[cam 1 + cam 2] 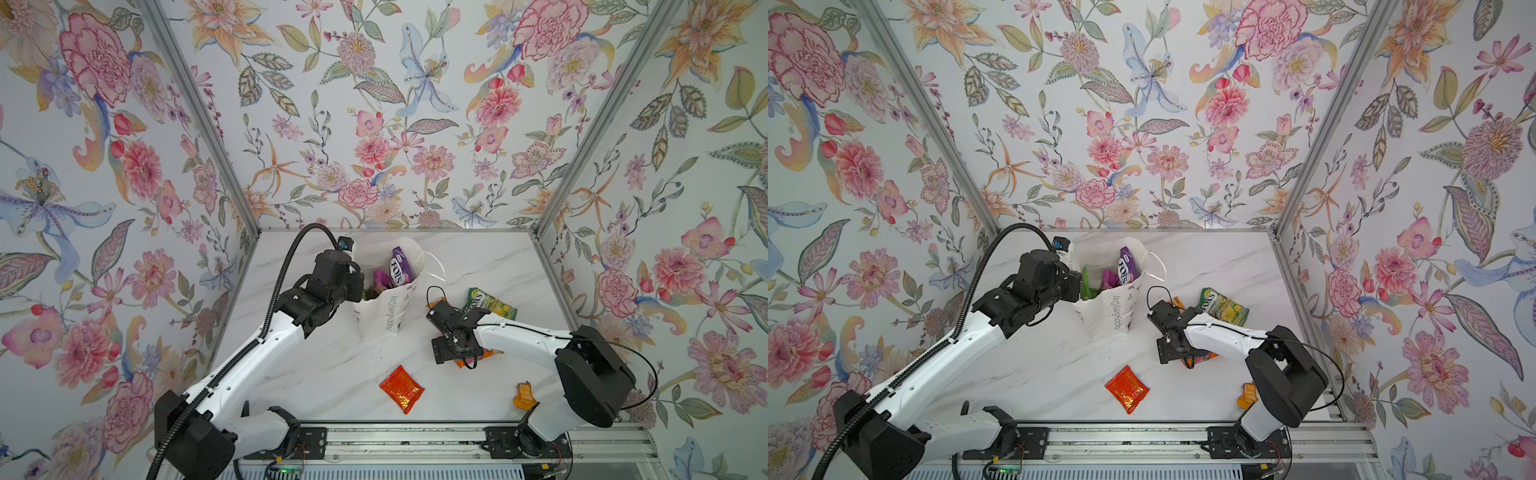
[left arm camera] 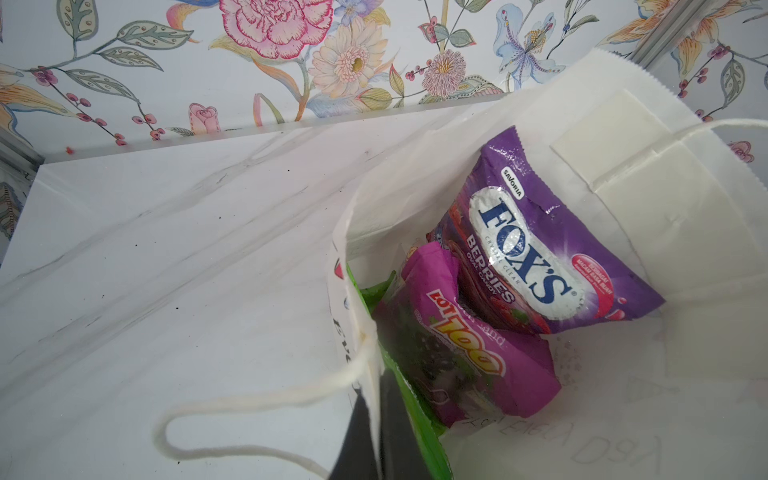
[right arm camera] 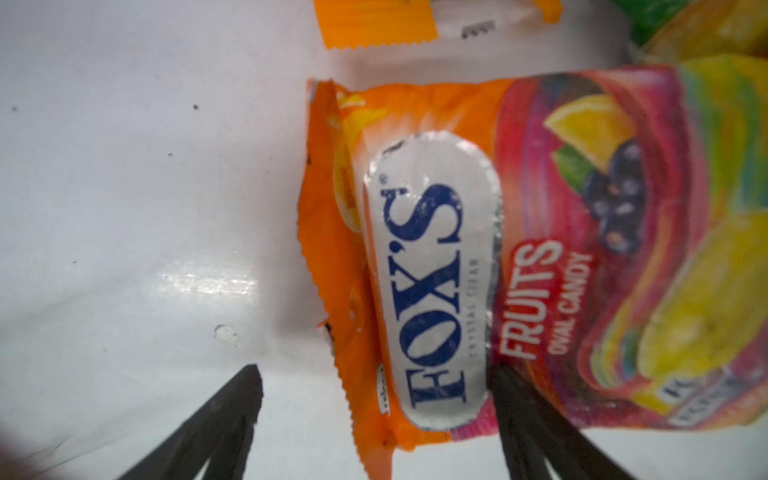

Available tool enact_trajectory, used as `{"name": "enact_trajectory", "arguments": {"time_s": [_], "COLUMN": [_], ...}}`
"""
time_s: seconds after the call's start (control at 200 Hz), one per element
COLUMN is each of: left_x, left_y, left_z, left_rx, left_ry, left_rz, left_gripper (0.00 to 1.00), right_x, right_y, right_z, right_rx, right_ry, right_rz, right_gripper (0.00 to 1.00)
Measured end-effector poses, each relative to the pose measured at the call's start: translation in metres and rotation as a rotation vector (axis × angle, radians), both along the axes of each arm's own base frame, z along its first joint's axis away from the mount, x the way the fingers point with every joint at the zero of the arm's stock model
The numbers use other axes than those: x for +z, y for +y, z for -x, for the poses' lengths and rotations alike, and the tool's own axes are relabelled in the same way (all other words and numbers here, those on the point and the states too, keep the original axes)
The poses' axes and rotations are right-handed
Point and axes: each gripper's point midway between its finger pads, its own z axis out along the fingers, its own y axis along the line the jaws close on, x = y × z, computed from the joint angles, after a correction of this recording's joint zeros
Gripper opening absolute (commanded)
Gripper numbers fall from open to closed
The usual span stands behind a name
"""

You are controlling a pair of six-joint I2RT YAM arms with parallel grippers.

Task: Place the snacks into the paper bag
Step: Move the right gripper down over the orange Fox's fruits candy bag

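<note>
Orange FOX'S bag [image 3: 436, 270]: lies flat on the table [image 1: 332, 374], well apart from the paper bag [image 1: 384, 320], with the right gripper [image 3: 376, 374] parted astride its crimped end, nothing pinched yet. Risks nipping only the slick foil edge, so could slip free on the lift or shove the green FOX'S bag [image 1: 490, 303] nearby. Relies on the left gripper [image 2: 376, 415], clenched on the paper bag's rim, and may see that light bag fold or topple under any tug.

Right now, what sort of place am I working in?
Likely a staged robot test booth, not a home: floral-papered walls on aluminium framing, a marble-look tabletop, and a robot mounting rail along the front.
</note>
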Motion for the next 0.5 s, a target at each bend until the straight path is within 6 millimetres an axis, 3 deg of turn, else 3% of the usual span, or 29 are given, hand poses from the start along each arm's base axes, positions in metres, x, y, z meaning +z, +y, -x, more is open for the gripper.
{"name": "enact_trajectory", "arguments": {"time_s": [0.27,0.495], "left_x": [0.0,0.0], "left_y": [0.001,0.002], "left_z": [0.0,-0.001], "left_rx": [0.004,0.012], "left_ry": [-0.002,-0.004], "left_rz": [-0.003,-0.008], "left_gripper": [0.0,0.0], "right_x": [0.003,0.028], "right_y": [0.019,0.018], "right_z": [0.001,-0.009], "right_rx": [0.043,0.01], "right_ry": [-0.007,-0.1], "right_rz": [-0.034,-0.061], "right_gripper": [0.72,0.81]}}
